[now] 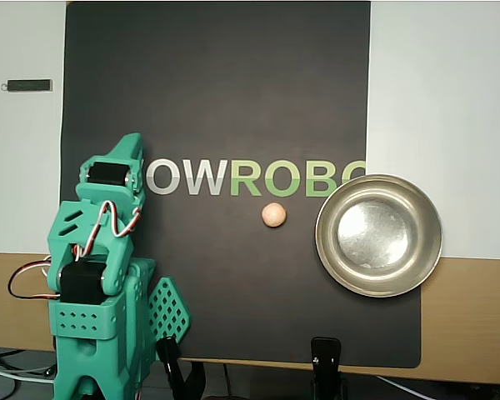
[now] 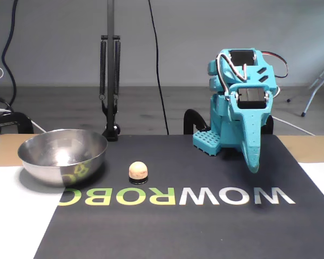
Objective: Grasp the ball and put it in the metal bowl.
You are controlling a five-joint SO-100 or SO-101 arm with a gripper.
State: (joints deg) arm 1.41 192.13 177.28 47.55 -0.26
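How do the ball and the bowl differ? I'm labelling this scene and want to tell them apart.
Size: the ball is far smaller than the bowl.
Look: the ball is matte pale tan; the bowl is shiny, reflective metal.
Shape: the ball is a solid sphere; the bowl is an open, empty hollow.
Place: the ball sits fully on the black mat; the bowl overhangs the mat's edge.
Shared: both look round from overhead and rest untouched, apart from each other.
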